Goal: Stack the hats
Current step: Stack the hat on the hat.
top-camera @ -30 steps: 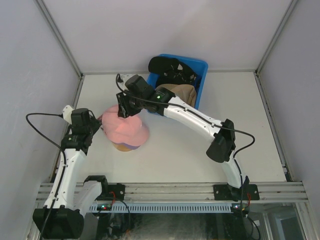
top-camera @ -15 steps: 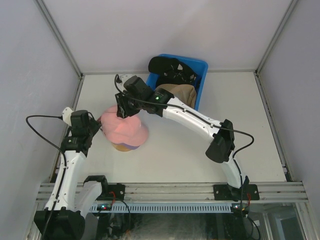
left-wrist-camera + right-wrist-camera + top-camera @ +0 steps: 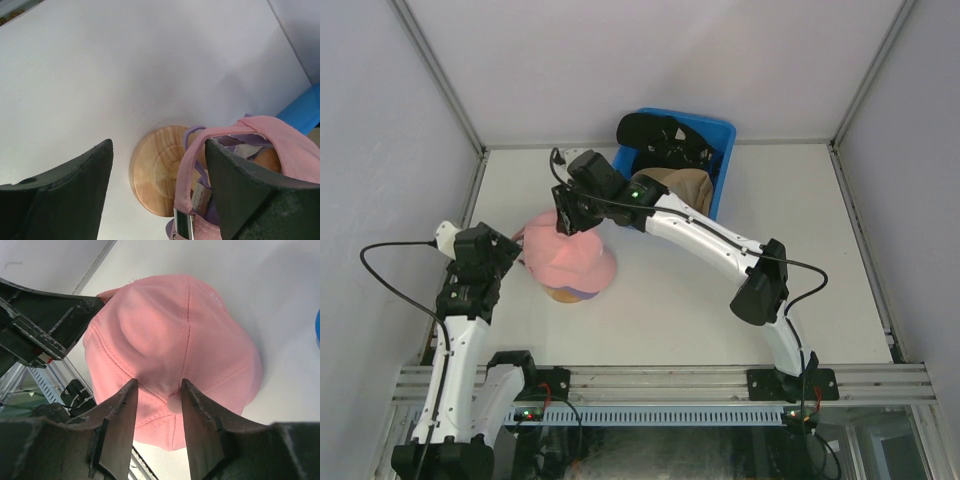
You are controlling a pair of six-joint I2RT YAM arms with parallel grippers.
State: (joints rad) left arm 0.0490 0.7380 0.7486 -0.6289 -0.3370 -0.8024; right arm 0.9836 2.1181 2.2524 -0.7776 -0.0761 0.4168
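So, left fingers (image 3: 65,185) are spread wide around the back strap (image 3: 190,165) of the pink hat (image 3: 280,145). Right fingers (image 3: 120,420) are parted over its crown, pinching nothing. It sits over the lavender hat (image 3: 192,134) on the wooden stand (image 3: 155,170), near the desk's (image 3: 670,310) left edge. Looks soft and light, so I'd grab the brim.

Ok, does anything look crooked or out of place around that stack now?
Slightly. The pink cap sits off-centre on the wooden stand: from above, the lavender cap and bare wood peek out at its near edge only. In the blue bin, the black cap appears to overhang the far-left rim.
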